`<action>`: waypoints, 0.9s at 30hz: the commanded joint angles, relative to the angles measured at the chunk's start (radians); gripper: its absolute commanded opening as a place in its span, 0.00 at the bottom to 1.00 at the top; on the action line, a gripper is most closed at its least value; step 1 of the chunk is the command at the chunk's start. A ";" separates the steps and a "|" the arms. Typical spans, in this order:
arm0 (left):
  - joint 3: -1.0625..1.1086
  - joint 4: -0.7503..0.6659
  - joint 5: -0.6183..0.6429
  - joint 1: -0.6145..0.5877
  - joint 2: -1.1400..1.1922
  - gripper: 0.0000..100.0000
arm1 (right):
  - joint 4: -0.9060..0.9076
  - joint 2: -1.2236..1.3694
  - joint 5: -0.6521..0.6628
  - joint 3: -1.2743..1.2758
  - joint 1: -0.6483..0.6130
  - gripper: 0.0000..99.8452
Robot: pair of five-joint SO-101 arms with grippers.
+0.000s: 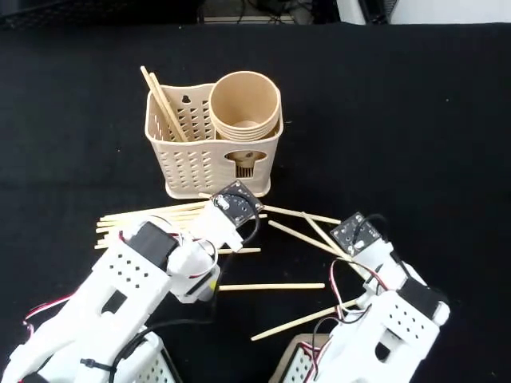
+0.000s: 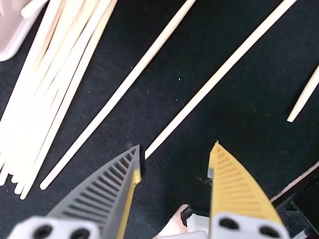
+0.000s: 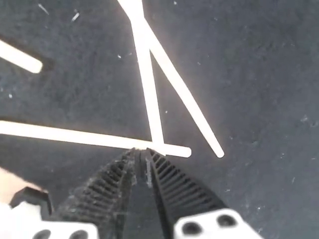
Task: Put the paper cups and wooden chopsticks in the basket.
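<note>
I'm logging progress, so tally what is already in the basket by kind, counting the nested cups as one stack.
Stack of paper cups: 1
Wooden chopsticks: 2
Total in the basket: 3

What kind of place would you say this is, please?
Likely a robotics lab bench: two white robot arms over a black-covered table, with a basket, paper cups and wooden chopsticks laid out as props.
</note>
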 commanded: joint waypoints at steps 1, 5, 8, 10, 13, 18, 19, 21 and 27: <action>-0.047 -0.014 0.006 0.008 -0.009 0.23 | 0.015 0.010 0.005 0.065 0.006 0.02; -0.047 -0.014 0.006 0.008 -0.009 0.23 | 0.006 0.010 -0.044 0.042 0.000 0.02; -0.047 -0.014 0.006 0.008 -0.009 0.23 | 0.009 0.021 -0.081 0.035 -0.061 0.02; -0.048 -0.014 0.006 0.008 -0.009 0.23 | 0.009 0.065 -0.091 0.019 -0.097 0.02; -0.048 -0.014 0.006 0.008 -0.009 0.23 | 0.017 0.185 -0.094 -0.050 -0.101 0.02; -0.059 -0.014 0.006 0.008 -0.009 0.23 | 0.072 0.469 -0.094 -0.239 -0.104 0.02; -0.062 -0.014 0.006 0.008 -0.009 0.23 | 0.084 0.522 -0.094 -0.280 -0.106 0.01; -0.068 -0.014 0.006 0.008 -0.009 0.23 | 0.091 0.615 -0.091 -0.358 -0.107 0.01; -0.068 -0.015 0.006 0.008 -0.009 0.23 | 0.089 0.730 -0.041 -0.486 -0.172 0.01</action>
